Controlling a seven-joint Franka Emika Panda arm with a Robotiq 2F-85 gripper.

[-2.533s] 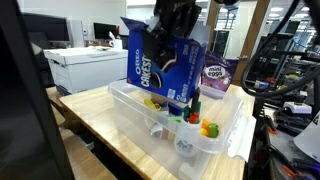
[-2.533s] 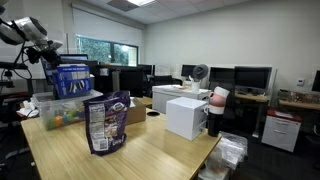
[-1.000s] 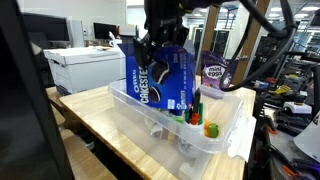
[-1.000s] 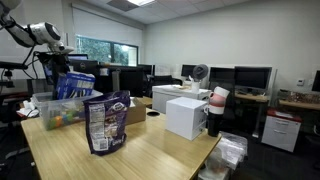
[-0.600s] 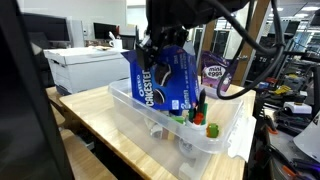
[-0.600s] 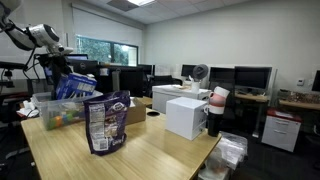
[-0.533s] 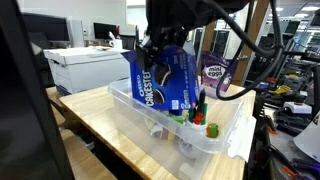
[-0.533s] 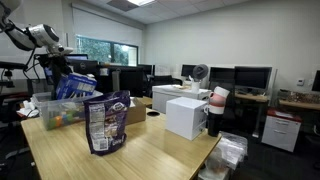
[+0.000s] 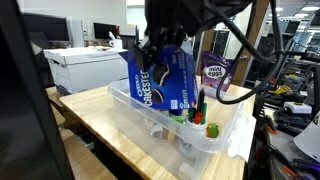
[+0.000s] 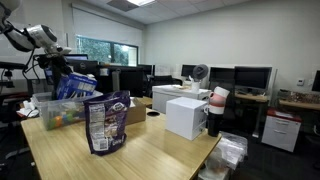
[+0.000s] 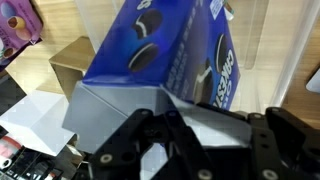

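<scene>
Jaws clamped on the blue cardboard Oreo biscuit box [image 9: 152, 82]

You had the black Robotiq gripper [image 9: 158, 47] shut hard on the box's opened top flap. In the wrist view its fingers [image 11: 150, 128] pinched the grey inner face of that flap, and the printed blue front ran away from the camera. Nothing else was in the grip.

You held the box tilted rather than upright, its top leaning to one side under the gripper. In an exterior view its lower end sat inside the walls of the long clear plastic bin [image 9: 135, 110]. Whether it rested on the bin's floor could not be told. Small coloured toy pieces [image 9: 205, 127] lay in the bin just beside the box's lower corner.

The bin stood on the light wooden table [image 9: 95, 128]. A purple bag of mini eggs [image 9: 216, 76] stood upright on the table just past the bin's end, apart from the box. Near that bag sat a small brown cardboard carton [image 11: 68, 62], which the wrist view showed to the left of the box.

From across the room, you had the gripper [image 10: 60, 68] and the box [image 10: 72, 87] at the table's far end. A white cube-shaped case [image 10: 185, 118] sat well apart from them.
</scene>
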